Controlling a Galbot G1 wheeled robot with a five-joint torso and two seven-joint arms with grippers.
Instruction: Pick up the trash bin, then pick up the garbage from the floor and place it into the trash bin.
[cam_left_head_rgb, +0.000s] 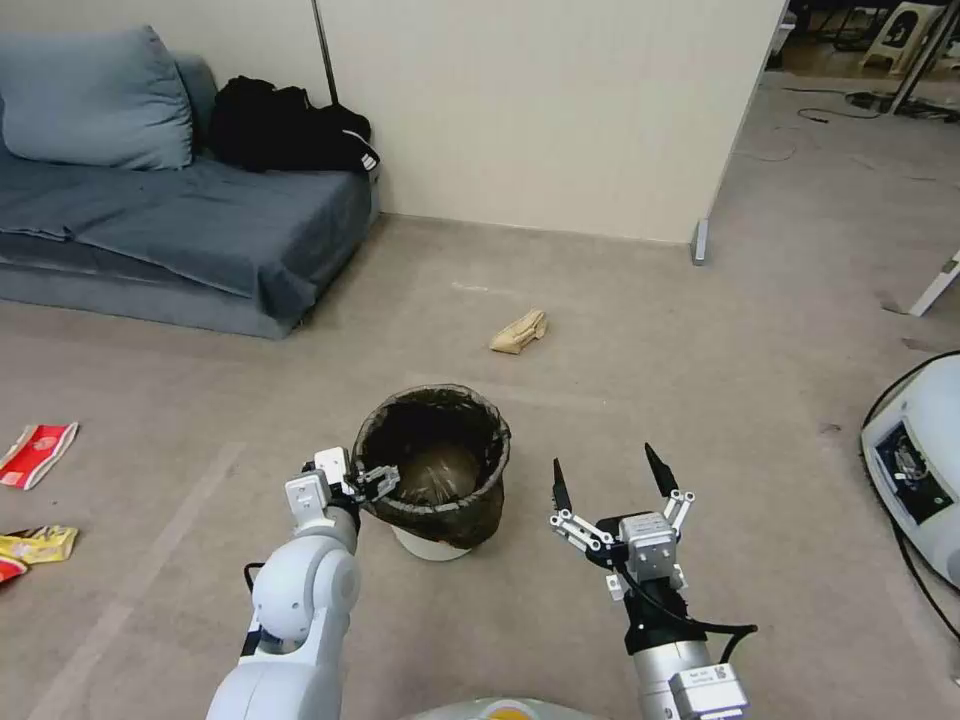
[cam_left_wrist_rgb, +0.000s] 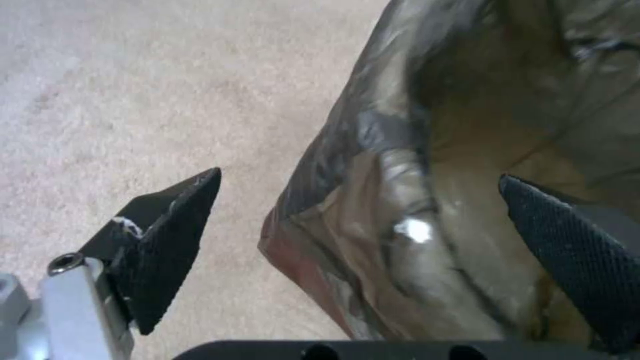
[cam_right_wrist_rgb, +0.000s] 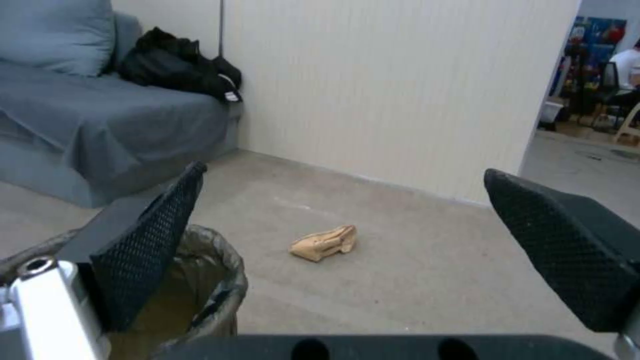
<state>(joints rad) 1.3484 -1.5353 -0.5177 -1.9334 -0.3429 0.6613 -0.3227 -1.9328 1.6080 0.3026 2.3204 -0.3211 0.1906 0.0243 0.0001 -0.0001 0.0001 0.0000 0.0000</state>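
Observation:
The trash bin (cam_left_head_rgb: 432, 472), a white bucket lined with a dark bag, stands on the floor just in front of me. My left gripper (cam_left_head_rgb: 376, 482) is open at its left rim. In the left wrist view the left gripper (cam_left_wrist_rgb: 360, 176) straddles the bag-covered rim (cam_left_wrist_rgb: 373, 210), with one finger (cam_left_wrist_rgb: 167, 240) outside and the other (cam_left_wrist_rgb: 573, 250) inside. My right gripper (cam_left_head_rgb: 603, 460) hangs open and holds nothing to the right of the bin (cam_right_wrist_rgb: 213, 280). Garbage lies about: a tan paper bag (cam_left_head_rgb: 520, 331) (cam_right_wrist_rgb: 323, 242) beyond the bin, and a red wrapper (cam_left_head_rgb: 35, 452) and a yellow wrapper (cam_left_head_rgb: 35, 543) at far left.
A grey-blue sofa (cam_left_head_rgb: 180, 230) with black clothes (cam_left_head_rgb: 285, 125) stands at the back left against a cream partition wall (cam_left_head_rgb: 540, 110). A white machine (cam_left_head_rgb: 915, 470) with a black cable sits at the right edge. Bare carpet lies around the bin.

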